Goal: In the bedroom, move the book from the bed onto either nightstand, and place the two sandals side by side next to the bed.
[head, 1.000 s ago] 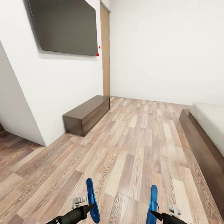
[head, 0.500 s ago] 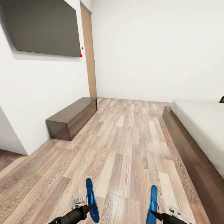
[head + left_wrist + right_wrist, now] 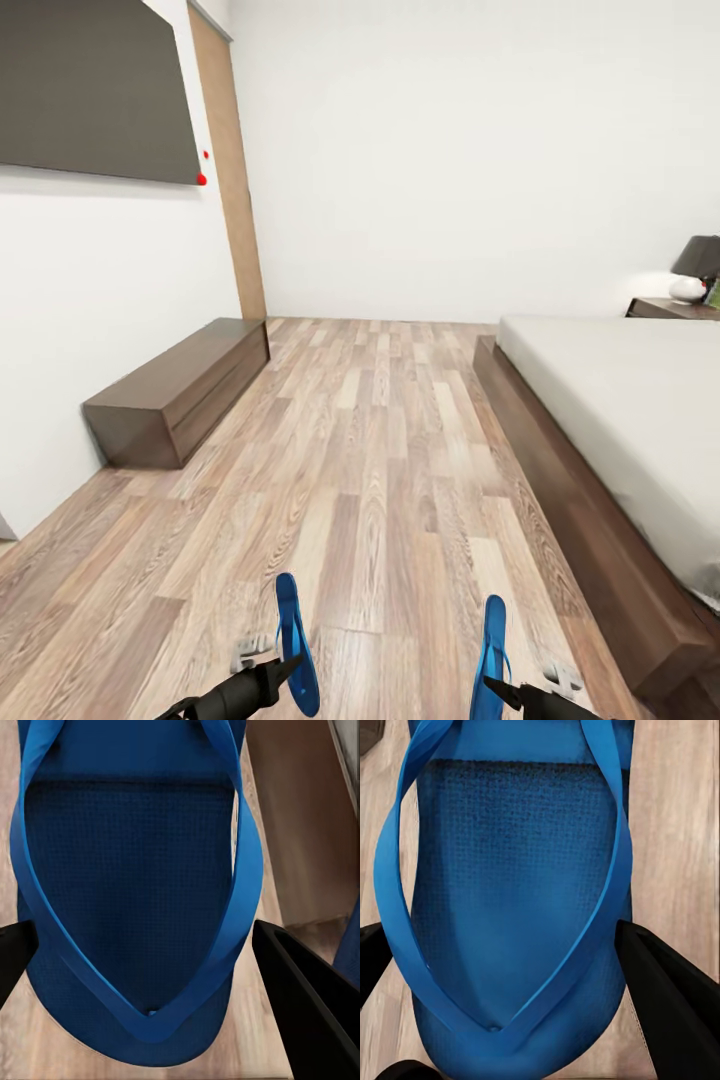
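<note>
Both sandals are off the floor and in hand, neither placed yet. Left gripper (image 3: 290,668) is closed on the left sandal (image 3: 294,640), fingers (image 3: 307,1009) pinching its toe end; right gripper (image 3: 492,686) is clamped the same way on the right sandal (image 3: 491,655). Ahead, bare wood floor (image 3: 380,470) runs beside the bed (image 3: 620,420), so set-down looks close. Bench (image 3: 175,390) sits along the opposite wall. Nightstand (image 3: 672,308) is at the far end; book not visible, that half looks undone.
</note>
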Robot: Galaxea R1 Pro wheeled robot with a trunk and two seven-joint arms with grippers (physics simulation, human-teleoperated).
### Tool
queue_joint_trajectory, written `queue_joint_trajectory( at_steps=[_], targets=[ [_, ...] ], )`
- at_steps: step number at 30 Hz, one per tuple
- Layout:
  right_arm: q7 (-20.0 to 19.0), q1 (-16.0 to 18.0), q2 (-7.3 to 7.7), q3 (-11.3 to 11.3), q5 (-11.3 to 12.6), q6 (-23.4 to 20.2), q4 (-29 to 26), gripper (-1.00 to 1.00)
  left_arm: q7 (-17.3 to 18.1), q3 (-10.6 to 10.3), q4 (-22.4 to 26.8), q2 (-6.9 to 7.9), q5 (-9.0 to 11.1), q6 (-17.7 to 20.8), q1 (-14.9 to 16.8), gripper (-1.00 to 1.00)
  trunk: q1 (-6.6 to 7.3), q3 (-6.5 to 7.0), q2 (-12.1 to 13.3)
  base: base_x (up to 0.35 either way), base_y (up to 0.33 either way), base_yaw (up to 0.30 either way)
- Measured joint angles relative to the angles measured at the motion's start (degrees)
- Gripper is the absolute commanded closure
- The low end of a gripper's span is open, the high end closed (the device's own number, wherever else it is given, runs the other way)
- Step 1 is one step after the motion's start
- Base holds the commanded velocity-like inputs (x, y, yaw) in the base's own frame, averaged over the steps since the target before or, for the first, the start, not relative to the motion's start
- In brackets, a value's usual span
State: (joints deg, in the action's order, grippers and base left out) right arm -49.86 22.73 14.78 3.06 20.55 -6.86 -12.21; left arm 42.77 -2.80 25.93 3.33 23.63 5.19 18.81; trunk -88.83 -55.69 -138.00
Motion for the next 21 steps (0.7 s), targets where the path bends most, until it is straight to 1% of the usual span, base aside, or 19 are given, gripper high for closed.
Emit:
queue_joint_trajectory(
  at_steps=[21],
  targets=[
    [0.1,0.0,0.0,0.0,0.0,0.0,0.0,1.0,0.0,0.0,0.0,-0.05,0.0,0.0,0.0,1.0,0.0,0.0,0.0,0.0,0.0,-0.3]
  ],
)
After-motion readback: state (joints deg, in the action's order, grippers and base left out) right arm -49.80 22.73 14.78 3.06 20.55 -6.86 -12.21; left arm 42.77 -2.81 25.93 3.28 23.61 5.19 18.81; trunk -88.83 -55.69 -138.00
